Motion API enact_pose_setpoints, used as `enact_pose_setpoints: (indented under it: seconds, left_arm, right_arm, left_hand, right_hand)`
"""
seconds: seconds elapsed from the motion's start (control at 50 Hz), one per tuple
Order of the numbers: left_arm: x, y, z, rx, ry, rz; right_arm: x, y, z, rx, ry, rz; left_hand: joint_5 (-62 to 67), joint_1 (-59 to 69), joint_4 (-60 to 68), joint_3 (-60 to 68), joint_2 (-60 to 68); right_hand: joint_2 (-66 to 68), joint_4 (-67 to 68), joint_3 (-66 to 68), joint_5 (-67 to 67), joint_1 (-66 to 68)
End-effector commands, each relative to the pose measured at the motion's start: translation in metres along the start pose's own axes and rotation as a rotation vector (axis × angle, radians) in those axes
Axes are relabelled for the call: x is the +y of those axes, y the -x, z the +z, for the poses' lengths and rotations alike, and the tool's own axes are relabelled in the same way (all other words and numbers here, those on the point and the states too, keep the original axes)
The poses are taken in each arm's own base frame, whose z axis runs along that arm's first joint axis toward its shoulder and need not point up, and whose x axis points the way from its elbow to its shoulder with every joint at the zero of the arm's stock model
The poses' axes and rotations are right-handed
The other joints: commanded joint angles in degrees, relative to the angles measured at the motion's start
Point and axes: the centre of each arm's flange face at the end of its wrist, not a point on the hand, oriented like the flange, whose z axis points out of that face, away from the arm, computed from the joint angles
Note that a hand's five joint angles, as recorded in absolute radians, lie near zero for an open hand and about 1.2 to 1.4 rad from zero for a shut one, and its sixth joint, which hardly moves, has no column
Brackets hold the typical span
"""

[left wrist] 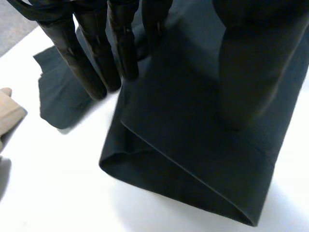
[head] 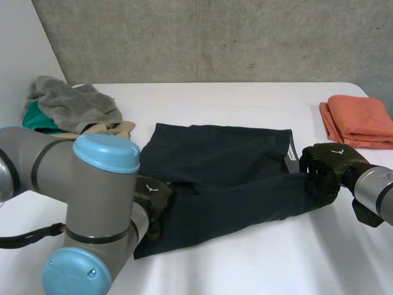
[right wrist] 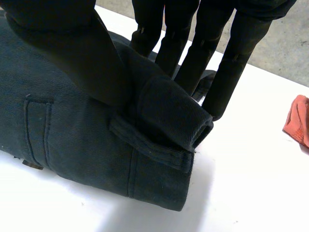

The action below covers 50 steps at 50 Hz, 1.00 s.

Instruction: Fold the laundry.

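Across the frame's middle on the worktop (head: 245, 264) lie dark trousers (head: 227, 178), left robot hand (head: 153, 193) pinching the leg end (left wrist: 193, 183) at lower left, right robot hand (head: 328, 161) clamping the waistband (right wrist: 164, 113) at right: mid-fold, I judge, needing both ends carried over together next.

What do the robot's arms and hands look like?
The left arm is thick grey cylinders with round light-blue caps; the right arm shows a grey segment. The left hand and right hand are black, each with a small white emblem on its back.
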Motion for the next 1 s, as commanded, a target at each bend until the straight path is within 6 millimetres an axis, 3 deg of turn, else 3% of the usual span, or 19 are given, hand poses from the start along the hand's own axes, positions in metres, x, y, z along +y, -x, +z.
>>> enact_pose_setpoints:
  seconds: [0.02, 0.04, 0.06, 0.16, 0.22, 0.32, 0.4, 0.46, 0.54, 0.66, 0.74, 0.88, 0.9, 1.0]
  left_arm:
    - [0.002, -0.007, 0.003, 0.029, -0.002, 0.016]
    - [0.002, -0.005, 0.002, 0.023, 0.002, 0.017]
    - [0.002, -0.004, 0.002, 0.018, 0.002, 0.019]
    - [-0.001, 0.003, -0.016, 0.013, 0.0, 0.041]
    - [-0.001, 0.003, -0.038, 0.042, -0.001, 0.097]
    - [0.019, -0.009, -0.07, 0.174, 0.092, 0.291]
    - [0.03, -0.015, -0.078, 0.245, 0.169, 0.37]
    - [0.03, -0.015, -0.078, 0.254, 0.188, 0.378]
    - [0.01, -0.008, -0.063, 0.194, 0.137, 0.358]
    - [-0.045, 0.014, -0.03, 0.056, -0.063, 0.267]
    - [-0.082, 0.028, 0.013, -0.053, -0.217, 0.218]
    - [-0.114, 0.05, 0.079, -0.218, -0.349, 0.209]
    - [-0.117, 0.054, 0.095, -0.251, -0.36, 0.214]
    - [-0.127, 0.054, 0.119, -0.303, -0.418, 0.22]
  right_arm:
    - [0.003, -0.001, -0.002, -0.007, 0.009, -0.003]
    - [0.003, -0.002, -0.002, -0.008, 0.012, -0.012]
    - [0.003, -0.003, -0.003, -0.007, 0.012, -0.021]
    - [0.006, 0.001, -0.015, -0.055, 0.065, -0.172]
    - [0.014, -0.003, -0.031, -0.109, 0.155, -0.322]
    - [0.03, -0.003, -0.061, -0.286, 0.364, -0.559]
    - [0.032, -0.001, -0.071, -0.392, 0.435, -0.632]
    - [0.028, -0.004, -0.065, -0.355, 0.412, -0.616]
    - [0.017, -0.003, -0.051, -0.277, 0.34, -0.567]
    - [-0.003, 0.003, -0.026, -0.179, 0.179, -0.51]
    - [-0.017, -0.001, 0.004, -0.046, 0.047, -0.474]
    - [-0.032, -0.008, 0.055, 0.144, -0.16, -0.462]
    - [-0.034, -0.009, 0.069, 0.182, -0.214, -0.477]
    - [-0.032, -0.01, 0.108, 0.273, -0.342, -0.533]
  left_hand:
    - [28.5, 26.5, 28.4, 28.4, 28.3]
    - [44.0, 42.1, 44.0, 43.9, 43.9]
    - [48.0, 46.1, 48.0, 47.9, 47.8]
    - [48.0, 46.1, 48.0, 47.9, 47.9]
    - [48.0, 46.1, 48.0, 47.9, 47.9]
    - [48.0, 46.1, 48.0, 47.9, 47.9]
    - [48.0, 46.1, 48.0, 47.9, 47.9]
    - [48.0, 46.1, 48.0, 47.9, 47.9]
    - [48.0, 46.1, 48.0, 47.9, 47.9]
    - [48.0, 46.1, 48.0, 47.9, 47.9]
    - [48.0, 46.1, 48.0, 47.9, 47.9]
    - [48.0, 46.1, 48.0, 47.9, 47.9]
    - [48.0, 46.1, 48.0, 47.9, 47.9]
    - [48.0, 46.1, 48.0, 47.9, 47.9]
  right_hand:
    - [12.9, 11.2, 11.8, 12.0, 15.5]
    - [12.9, 11.2, 11.8, 12.0, 15.5]
    - [12.9, 11.2, 11.8, 12.0, 15.5]
    - [12.9, 11.2, 11.8, 12.0, 15.5]
    - [12.9, 11.2, 11.8, 12.0, 15.5]
    - [12.9, 11.2, 11.8, 12.0, 15.5]
    - [12.9, 11.2, 11.8, 12.0, 15.5]
    - [12.9, 11.2, 11.8, 12.0, 15.5]
    - [12.9, 11.2, 11.8, 12.0, 15.5]
    - [12.9, 11.2, 11.8, 12.0, 15.5]
    - [12.9, 11.2, 11.8, 12.0, 15.5]
    - [12.9, 11.2, 11.8, 12.0, 15.5]
    - [12.9, 11.2, 11.8, 12.0, 15.5]
    - [12.3, 10.7, 11.2, 11.5, 15.0]
